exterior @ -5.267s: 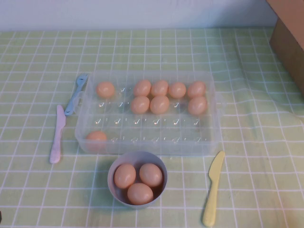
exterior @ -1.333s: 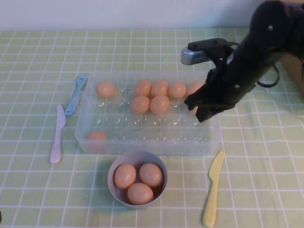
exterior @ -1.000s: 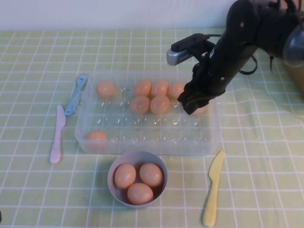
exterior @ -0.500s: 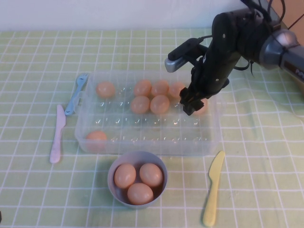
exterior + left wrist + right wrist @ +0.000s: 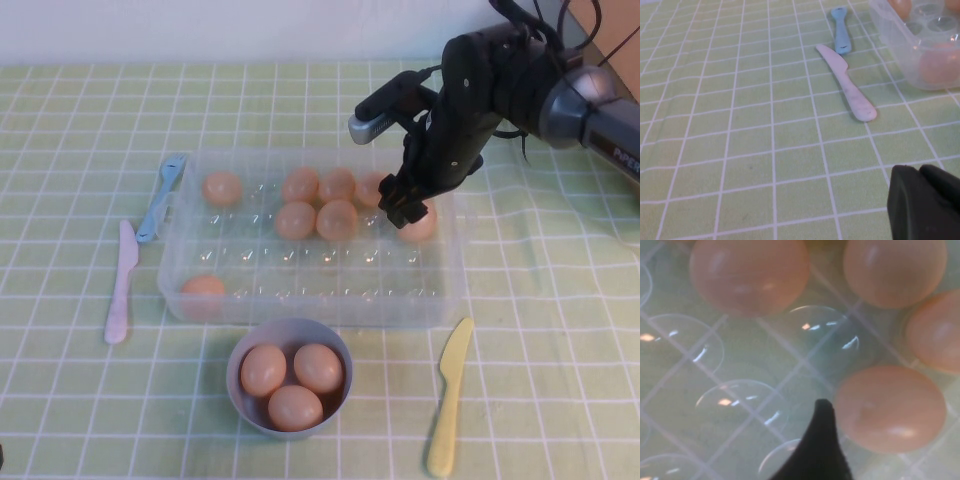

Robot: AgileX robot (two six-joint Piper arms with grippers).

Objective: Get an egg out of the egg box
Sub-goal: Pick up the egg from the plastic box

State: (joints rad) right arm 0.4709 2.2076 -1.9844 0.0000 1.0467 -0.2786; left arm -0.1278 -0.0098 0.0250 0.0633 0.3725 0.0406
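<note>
Just beside the spread right gripper (image 5: 404, 212) lies the egg (image 5: 420, 224) in the egg box (image 5: 310, 290); left gripper (image 5: 925, 200) parked, state unclear

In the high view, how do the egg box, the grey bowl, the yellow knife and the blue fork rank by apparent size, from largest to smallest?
1. egg box
2. Bowl and yellow knife: the knife is longer, the bowl wider, so I leave them unranked.
3. blue fork

Egg box (image 5: 440, 290): clear rectangular tray with rows of dimpled cups, lying flat on the table, most cups vacant. Egg (image 5: 421, 224): peach-tan oval seated in a cup at the right end, beside similar eggs.
</note>
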